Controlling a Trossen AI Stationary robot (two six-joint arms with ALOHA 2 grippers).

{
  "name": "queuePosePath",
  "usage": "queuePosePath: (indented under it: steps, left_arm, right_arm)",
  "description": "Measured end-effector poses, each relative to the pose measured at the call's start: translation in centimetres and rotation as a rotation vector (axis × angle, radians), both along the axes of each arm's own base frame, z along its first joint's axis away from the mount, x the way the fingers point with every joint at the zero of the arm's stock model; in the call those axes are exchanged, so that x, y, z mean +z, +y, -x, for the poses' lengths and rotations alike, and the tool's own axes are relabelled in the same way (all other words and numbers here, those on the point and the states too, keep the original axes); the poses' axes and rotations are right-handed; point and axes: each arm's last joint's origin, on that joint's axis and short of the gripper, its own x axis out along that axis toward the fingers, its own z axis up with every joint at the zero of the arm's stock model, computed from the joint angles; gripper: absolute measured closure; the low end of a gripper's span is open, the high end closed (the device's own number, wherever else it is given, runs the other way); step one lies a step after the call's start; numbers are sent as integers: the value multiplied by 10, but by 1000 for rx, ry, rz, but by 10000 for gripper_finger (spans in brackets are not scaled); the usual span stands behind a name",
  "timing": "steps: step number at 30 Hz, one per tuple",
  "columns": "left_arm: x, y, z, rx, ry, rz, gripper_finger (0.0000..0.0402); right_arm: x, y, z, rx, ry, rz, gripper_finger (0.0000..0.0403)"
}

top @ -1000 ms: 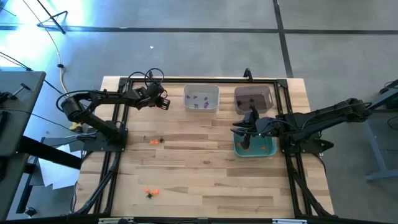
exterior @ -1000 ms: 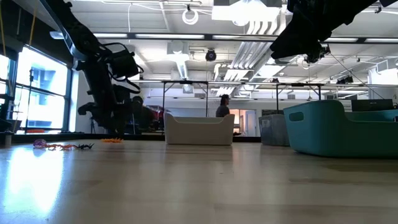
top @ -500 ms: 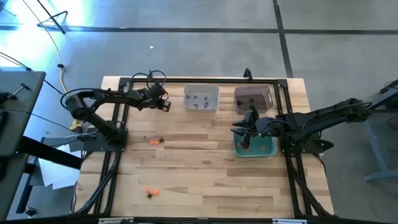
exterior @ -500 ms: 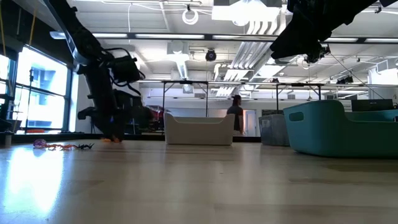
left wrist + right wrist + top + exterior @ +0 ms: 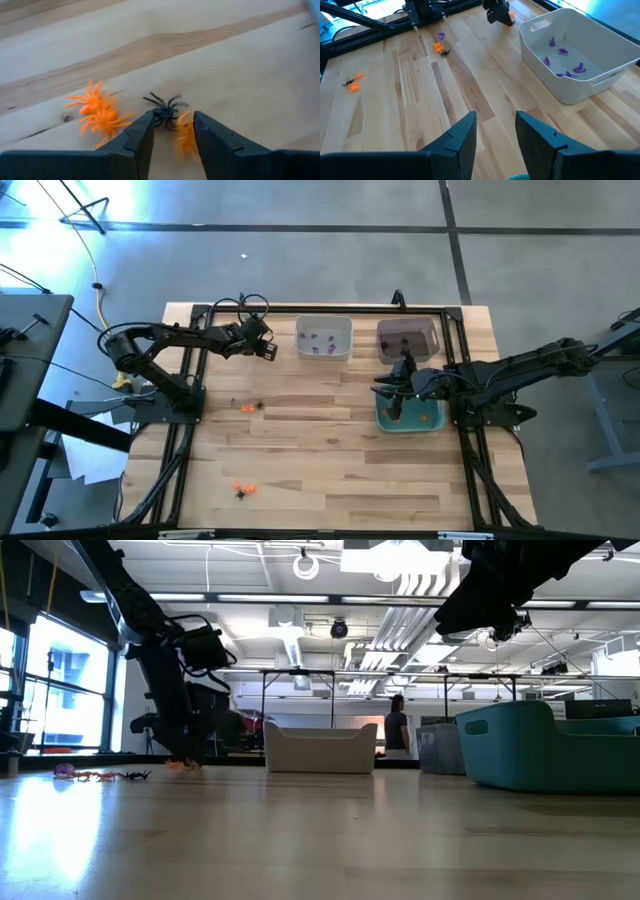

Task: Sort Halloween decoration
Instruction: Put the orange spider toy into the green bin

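The Halloween decoration lies in small clusters on the wooden table. Right under my left gripper [image 5: 172, 117] lie orange spiders [image 5: 97, 114] and a black spider [image 5: 165, 111]. That gripper [image 5: 267, 350] is open, slanting down, just left of the white bin [image 5: 323, 338]. Two more clusters lie farther toward the near edge, one [image 5: 247, 408] at mid-table and one [image 5: 241, 489] by the edge. Purple trinkets [image 5: 562, 55] lie in the white bin. My right gripper [image 5: 393, 398] hangs open above the teal bin [image 5: 410, 418], holding nothing. My left gripper has a blurred orange trinket [image 5: 186, 140] between its fingers, close to the inner side of one finger [image 5: 210, 137]. I cannot tell whether that finger touches it. The fingers come at the table slanting down from above.
A dark grey bin [image 5: 407, 338] stands at the far edge, right of the white bin, with the teal bin just in front of it. Black frame rails [image 5: 190, 380] run along both sides of the table. Bare wood [image 5: 330, 460] fills the middle and near part.
A person in the room behind the table has walked toward the right. The trinkets on the table lie where they were.
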Motion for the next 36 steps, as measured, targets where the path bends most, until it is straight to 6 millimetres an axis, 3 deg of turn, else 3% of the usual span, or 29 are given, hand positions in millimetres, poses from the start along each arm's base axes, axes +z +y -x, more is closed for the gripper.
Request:
queuePosePath:
  steps: [9,24,36]
  left_arm:
    - [10,-4,0,8,-33,-20,275]
    - [7,-15,-3,18,-29,44,275]
    - [-11,-11,-8,34,21,53,275]
  right_arm:
    - [0,0,0,0,0,0,269]
    - [0,0,0,0,0,0,269]
    - [0,0,0,0,1,0,269]
